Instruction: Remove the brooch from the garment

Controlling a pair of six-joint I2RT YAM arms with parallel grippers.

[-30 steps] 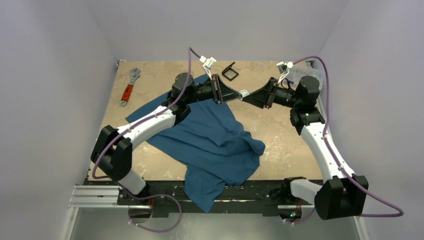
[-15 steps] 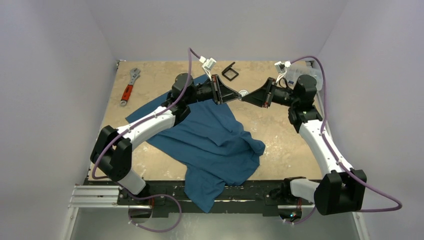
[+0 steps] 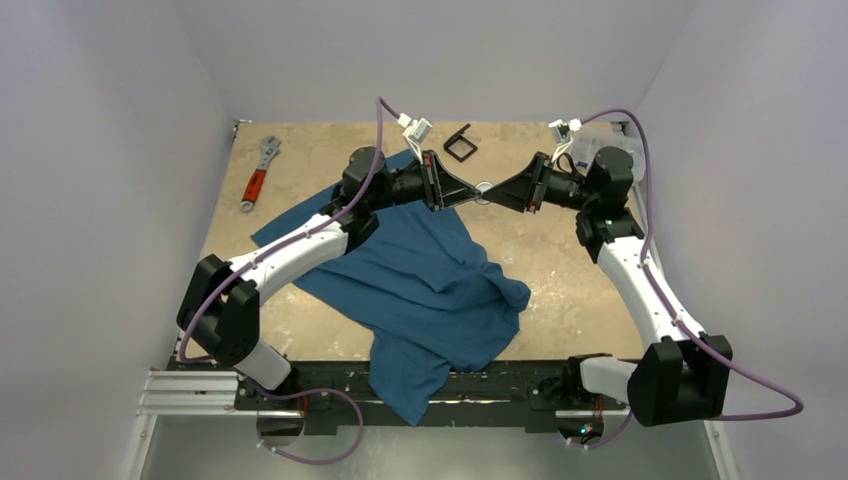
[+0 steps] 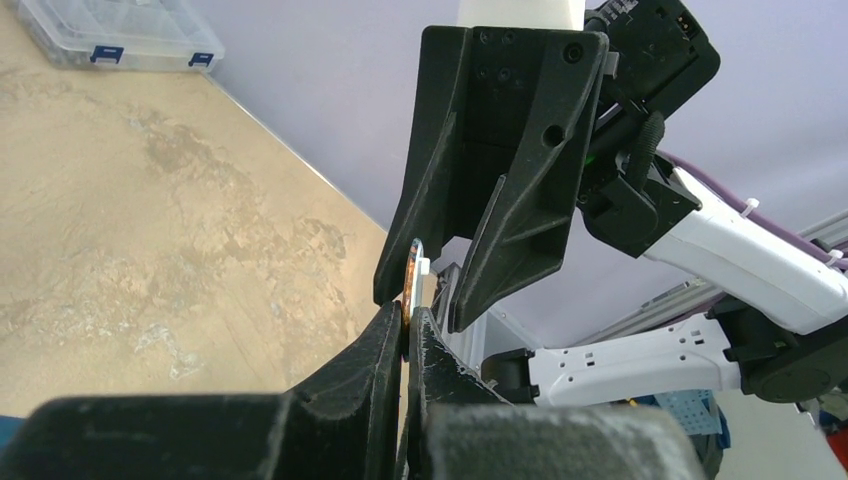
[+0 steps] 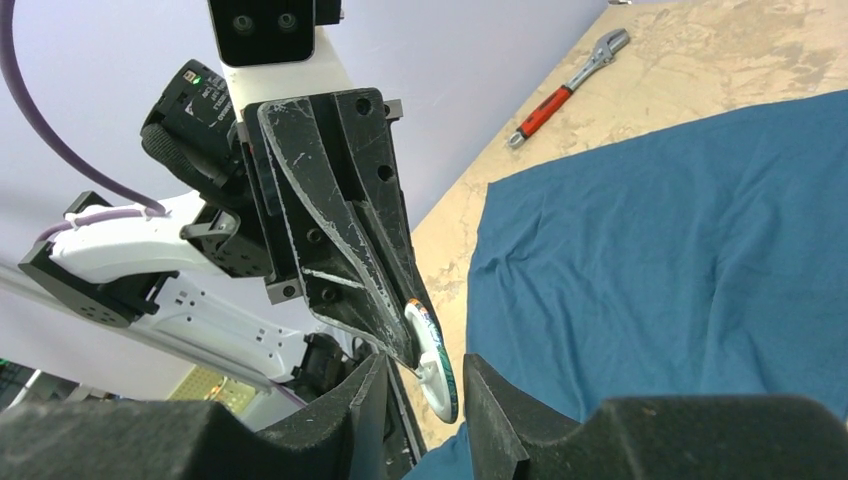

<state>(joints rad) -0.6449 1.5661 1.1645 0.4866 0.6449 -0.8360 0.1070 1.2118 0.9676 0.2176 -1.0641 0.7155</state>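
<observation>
The brooch (image 3: 482, 190), a small pale disc with a white stub on its back, hangs above the table past the garment's (image 3: 420, 270) far edge. My left gripper (image 3: 472, 192) is shut on the disc's lower rim (image 4: 412, 275); its tips (image 4: 405, 315) pinch it edge-on. My right gripper (image 3: 491, 191) faces it tip to tip. In the right wrist view the right gripper (image 5: 424, 362) is open, one finger on each side of the brooch (image 5: 436, 372), with a gap on both sides. The teal garment (image 5: 680, 260) lies spread on the table below.
A red-handled wrench (image 3: 257, 175) lies at the far left of the table. A small black square frame (image 3: 460, 148) sits behind the grippers. A clear plastic box (image 4: 110, 35) stands at the far right corner. The garment's hem hangs over the near edge.
My right gripper has moved left toward the left gripper, and its fingers now flank the brooch. The left arm has moved slightly left, and the garment has stayed put.
</observation>
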